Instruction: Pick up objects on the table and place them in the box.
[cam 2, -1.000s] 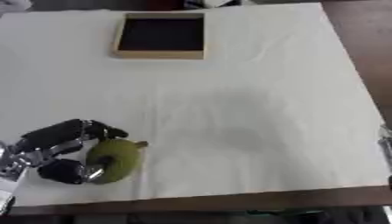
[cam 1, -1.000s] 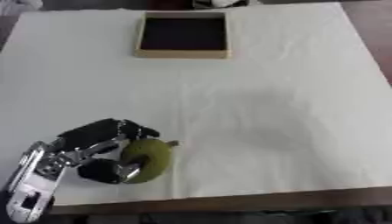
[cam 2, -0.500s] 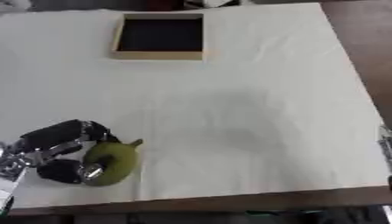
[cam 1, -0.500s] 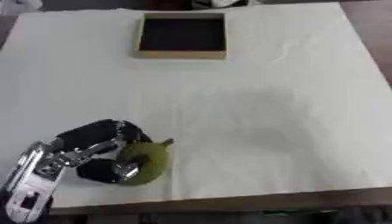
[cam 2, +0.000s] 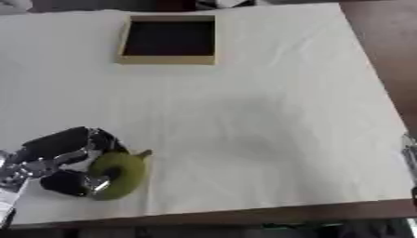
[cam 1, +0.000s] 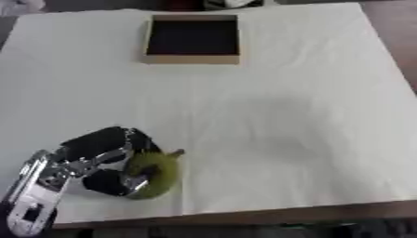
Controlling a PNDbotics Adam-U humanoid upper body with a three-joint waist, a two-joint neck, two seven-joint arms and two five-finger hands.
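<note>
At the lower left of the frame, the left robot hand (cam 1: 97, 160) curls its fingers and thumb around a green pear (cam 1: 155, 170) with a short brown stem; the fruit sits low over the near part of the worktop (cam 1: 277, 116), and whether it still touches the white cloth cannot be told. At the lower right edge of the right eye view only a thin sliver of the right robot hand (cam 2: 410, 149) shows, too little to tell how its fingers are set. Far off, at the upper middle, the box (cam 1: 193, 58) lies open with a dark, empty inside. Judging from this, the pick is under way, while the carry across the worktop and the placing are still left.
</note>
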